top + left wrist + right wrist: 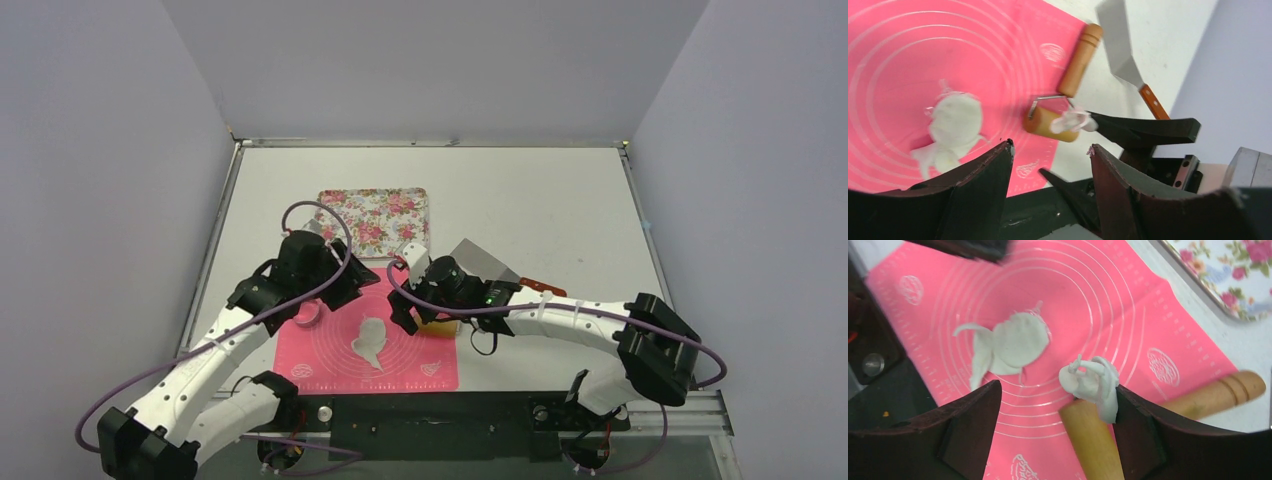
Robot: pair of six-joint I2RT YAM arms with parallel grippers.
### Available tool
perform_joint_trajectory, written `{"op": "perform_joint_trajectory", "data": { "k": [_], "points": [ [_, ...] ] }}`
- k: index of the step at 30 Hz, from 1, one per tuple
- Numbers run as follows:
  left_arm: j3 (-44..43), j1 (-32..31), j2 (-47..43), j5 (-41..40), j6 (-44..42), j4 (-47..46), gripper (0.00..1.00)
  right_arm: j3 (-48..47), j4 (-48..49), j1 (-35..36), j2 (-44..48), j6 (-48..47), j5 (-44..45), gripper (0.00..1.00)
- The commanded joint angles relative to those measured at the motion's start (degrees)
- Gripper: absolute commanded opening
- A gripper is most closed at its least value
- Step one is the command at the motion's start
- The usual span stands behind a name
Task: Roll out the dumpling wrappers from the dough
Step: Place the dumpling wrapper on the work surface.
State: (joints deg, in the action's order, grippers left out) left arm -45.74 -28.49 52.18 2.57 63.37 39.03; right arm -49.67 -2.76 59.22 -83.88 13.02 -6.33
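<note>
Dumpling wrapper, a thin round white dough disc, lies on the pink silicone mat by the tabletop's near edge; left end effector and right end effector gape wide, ragged white dough scrap stuck to the right.

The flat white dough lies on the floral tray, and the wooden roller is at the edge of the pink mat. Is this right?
No. The flat white dough lies on the pink mat, not on the floral tray, as the top external view shows. The wooden roller is at the mat's edge.
</note>
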Motion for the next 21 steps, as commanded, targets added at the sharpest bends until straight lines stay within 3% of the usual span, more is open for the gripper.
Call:
{"op": "perform_joint_trajectory", "data": {
  "k": [1,7,8,11,21],
  "points": [
    [1.1,-1.4,1.8,15.4,-5.3,-16.1,0.56,1.7,9.2,-1.0,2.0,-4.8,-11.1,0.74],
    [-2.7,-9.6,5.9,10.6,-11.7,-15.7,0.56,-1.9,8.0,-3.9,1.3,-4.2,-22.0,0.73],
    [-3.8,-10.7,6.8,9.6,-12.4,-14.8,0.56,-2.3,7.7,-4.1,1.3,-4.0,-22.9,0.77],
    [-5.1,-11.9,7.8,7.4,-15.1,-10.8,0.56,-5.0,7.0,-5.8,0.7,1.2,-24.4,0.89],
    [-6.6,-12.2,9.6,1.1,-17.1,-6.7,0.56,-9.1,9.1,-7.6,0.1,15.4,-32.4,0.91]
  ]
}}
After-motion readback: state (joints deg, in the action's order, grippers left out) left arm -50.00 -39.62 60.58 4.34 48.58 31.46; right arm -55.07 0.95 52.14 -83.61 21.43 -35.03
